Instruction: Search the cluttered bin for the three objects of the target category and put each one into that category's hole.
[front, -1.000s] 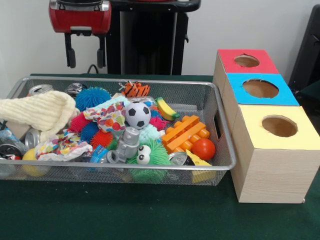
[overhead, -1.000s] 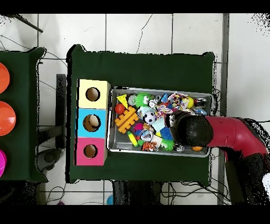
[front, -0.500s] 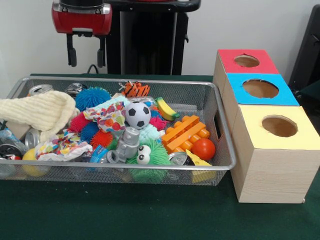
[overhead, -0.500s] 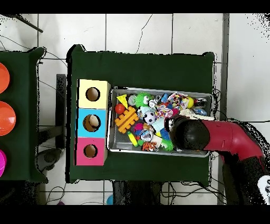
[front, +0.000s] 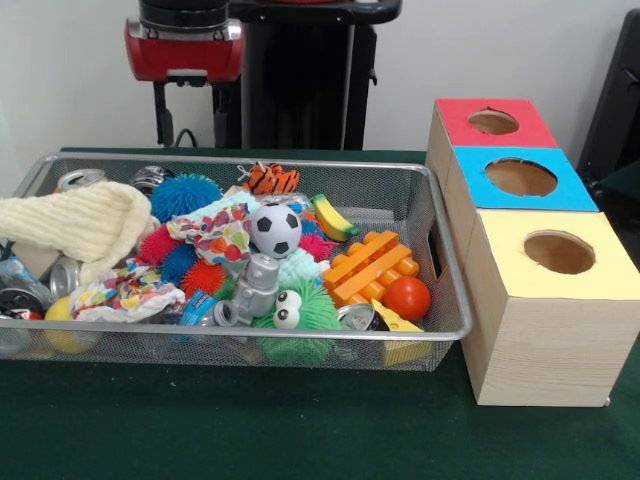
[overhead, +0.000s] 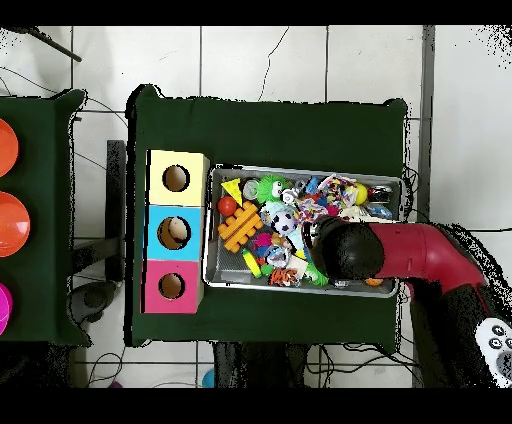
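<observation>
The wire mesh bin (front: 250, 338) is full of mixed toys; it also shows in the overhead view (overhead: 300, 169). A crushed clear plastic piece with blue marking (front: 12, 272) lies at the bin's left end, half under a cream cloth; no other bottle shows clearly. The red-topped box's hole (front: 493, 122) is at the far right, beyond the bin; it also shows in the overhead view (overhead: 171, 286). My gripper (front: 188, 120) hangs open and empty above the bin's far rim. In the overhead view the arm's head (overhead: 348, 248) hides it.
The blue-topped box (front: 521, 177) and the yellow-topped box (front: 558, 252) stand in a row with the red one. A cream cloth (front: 80, 222), a soccer ball (front: 275, 230), an orange block (front: 370, 265), a red ball (front: 407, 298), spiky balls and cans fill the bin.
In the front view my gripper has moved to the right along the bin's far side. In the overhead view the arm's head has shifted towards the boxes. The bin's contents have not moved.
</observation>
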